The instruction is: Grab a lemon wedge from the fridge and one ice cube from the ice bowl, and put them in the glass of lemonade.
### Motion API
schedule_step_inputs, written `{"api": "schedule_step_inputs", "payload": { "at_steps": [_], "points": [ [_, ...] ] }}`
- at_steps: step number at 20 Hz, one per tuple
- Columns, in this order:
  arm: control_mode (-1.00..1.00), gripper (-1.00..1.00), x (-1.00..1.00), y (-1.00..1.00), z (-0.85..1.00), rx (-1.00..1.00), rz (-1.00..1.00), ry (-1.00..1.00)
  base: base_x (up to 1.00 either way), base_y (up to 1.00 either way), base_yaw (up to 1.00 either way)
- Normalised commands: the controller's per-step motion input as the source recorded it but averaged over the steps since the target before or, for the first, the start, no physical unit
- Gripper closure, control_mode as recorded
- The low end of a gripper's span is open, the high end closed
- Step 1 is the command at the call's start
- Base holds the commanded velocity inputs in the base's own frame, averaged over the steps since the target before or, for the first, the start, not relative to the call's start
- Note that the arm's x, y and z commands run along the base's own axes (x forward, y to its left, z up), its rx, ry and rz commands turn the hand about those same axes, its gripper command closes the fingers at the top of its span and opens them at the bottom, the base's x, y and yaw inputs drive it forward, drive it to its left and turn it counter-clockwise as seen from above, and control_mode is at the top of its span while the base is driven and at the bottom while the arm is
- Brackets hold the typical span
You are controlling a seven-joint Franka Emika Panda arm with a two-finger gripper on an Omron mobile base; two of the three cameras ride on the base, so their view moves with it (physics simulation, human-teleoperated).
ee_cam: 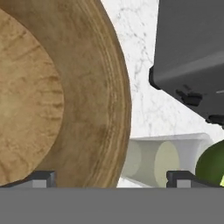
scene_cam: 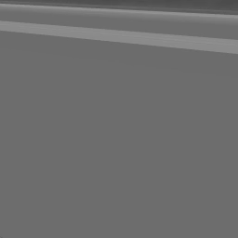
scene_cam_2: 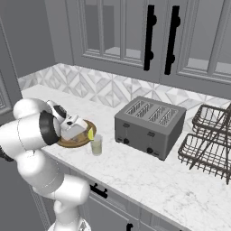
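My gripper (ee_cam: 111, 179) stood with its jaws spread as wide as they go and nothing between them; in the hand view the two dark fingertips (ee_cam: 40, 178) sat far apart, one low over the ice bowl (ee_cam: 65, 87), the other by the glass of lemonade (ee_cam: 164, 159). From the right base view the hand (scene_cam_2: 72, 126) hung over the near side of that tan bowl, with the tumbler just beside the bowl's rim on the marble counter (scene_cam_2: 149, 180).

A yellow-green lemon wedge (scene_cam_2: 90, 133) sat at the glass's rim, so I judged the lemon half done and the ice cube the step left. I could not make out any cube on the stretch of bowl floor shown in the hand view, so I could not tell where one lay.

The risks I saw: with the jaws this wide and the glass so near the bowl, a descent could bring the outer finger down on the glass, tipping it or knocking the wedge off. A small slick cube could also squirt out of the closing jaws. The toaster (scene_cam_2: 149, 124) stood close behind the glass, leaving little room to swing that way. The left base view gave me only a flat grey surface, so depth had to be judged from one side.
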Motion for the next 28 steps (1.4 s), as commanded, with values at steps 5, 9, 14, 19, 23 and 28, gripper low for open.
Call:
{"api": "schedule_step_inputs", "payload": {
  "at_steps": [5,9,14,19,23,28],
  "points": [
    [-1.00,-1.00,0.00,-0.28,0.07,0.00,0.00,0.00,0.00,0.00,0.00],
    [-1.00,-1.00,0.00,-0.22,0.14,0.00,0.00,-0.04,0.00,0.00,0.00],
    [-1.00,-1.00,0.00,-0.04,0.15,0.00,0.00,-0.06,0.00,0.00,0.00],
    [-1.00,-1.00,0.00,0.31,0.05,0.01,0.00,-0.13,0.00,0.00,0.00],
    [-1.00,-1.00,0.00,0.26,0.00,0.13,0.00,-0.07,0.00,0.00,0.00],
    [-1.00,-1.00,0.00,0.30,0.00,0.36,-0.01,-0.12,0.00,0.00,0.00]
  ]
}}
